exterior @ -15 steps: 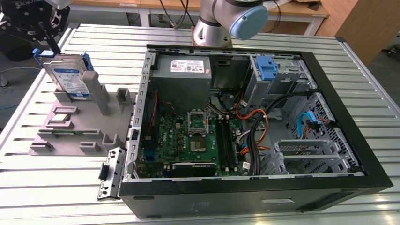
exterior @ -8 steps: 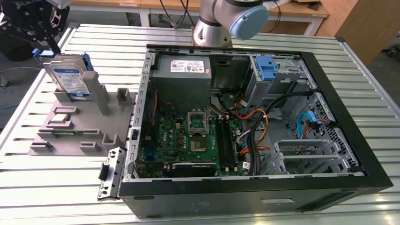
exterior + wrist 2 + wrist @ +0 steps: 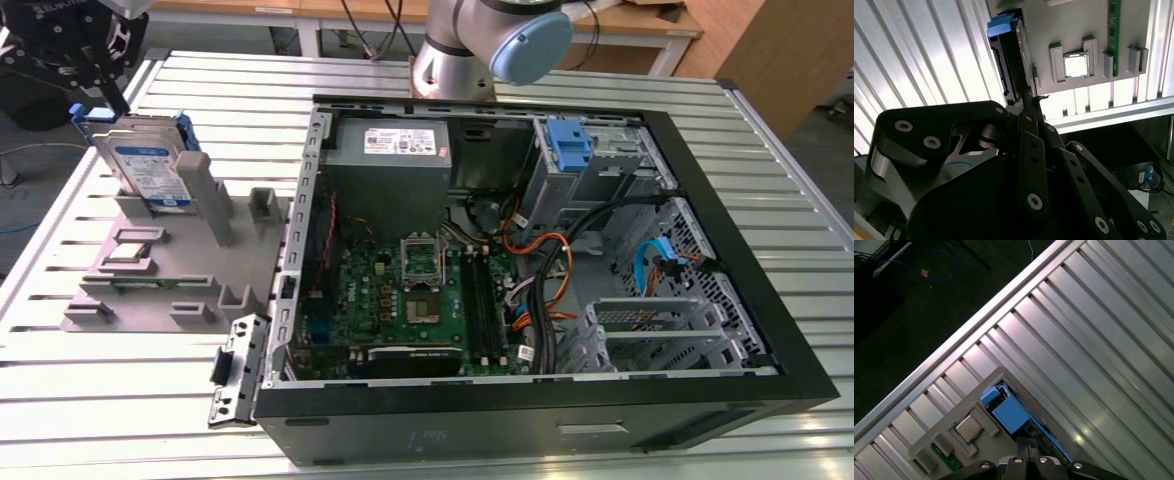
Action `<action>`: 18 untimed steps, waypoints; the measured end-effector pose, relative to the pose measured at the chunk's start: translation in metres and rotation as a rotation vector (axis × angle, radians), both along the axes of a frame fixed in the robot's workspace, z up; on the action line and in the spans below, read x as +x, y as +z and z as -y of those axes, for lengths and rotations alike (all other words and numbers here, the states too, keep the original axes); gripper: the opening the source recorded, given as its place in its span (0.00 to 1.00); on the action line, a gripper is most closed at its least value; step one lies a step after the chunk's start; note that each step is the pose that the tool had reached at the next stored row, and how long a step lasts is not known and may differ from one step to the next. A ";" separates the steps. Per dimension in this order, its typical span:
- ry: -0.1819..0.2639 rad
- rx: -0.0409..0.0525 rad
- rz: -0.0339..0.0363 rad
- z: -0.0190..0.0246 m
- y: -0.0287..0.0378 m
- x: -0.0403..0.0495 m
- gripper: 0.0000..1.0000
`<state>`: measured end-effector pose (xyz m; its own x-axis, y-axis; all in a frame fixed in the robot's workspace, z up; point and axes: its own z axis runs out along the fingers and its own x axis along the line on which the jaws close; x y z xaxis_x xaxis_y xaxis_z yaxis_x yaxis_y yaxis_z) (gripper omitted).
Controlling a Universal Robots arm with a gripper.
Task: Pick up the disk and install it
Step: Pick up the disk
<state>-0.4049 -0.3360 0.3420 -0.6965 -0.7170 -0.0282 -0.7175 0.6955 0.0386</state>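
- The disk (image 3: 144,165) stands upright on its edge in a slot of the grey holder (image 3: 174,270). The holder lies on the bench (image 3: 120,400). In the exterior view the disk is at about 10 o'clock from the open computer case (image 3: 747,300), well apart from it.
- My jaws hang just above the top edge of the disk, at about 11 o'clock from it in the exterior view. In the second wrist view I look along them onto its blue frame (image 3: 1001,24).
- My jaws are closed, but I cannot tell whether they touch the disk already.
- I judge that the step in hand is taking hold of the disk in its slot.
- To do it well, I think the grip should sit in the middle of the top edge, square to the flat faces, so that the disk does not swing.
- The slot looks narrow, so the pull should go straight up. A tilted pull could jam the blue frame against the holder walls.
- The holder seems only to rest on the bench and may rise together with the disk, so a slow lift is safer.
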 end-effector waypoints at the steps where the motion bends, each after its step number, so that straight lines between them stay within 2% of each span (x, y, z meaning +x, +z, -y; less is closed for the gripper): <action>1: 0.007 0.0004 0.0000 0.0000 0.0000 0.0000 0.10; 8: 0.096 0.0015 0.0000 0.0000 -0.0001 0.0000 0.10; 18: 0.100 0.0017 0.0000 0.0000 -0.0001 0.0000 0.10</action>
<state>-0.4049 -0.3360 0.3419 -0.6212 -0.7831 -0.0296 -0.7836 0.6200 0.0397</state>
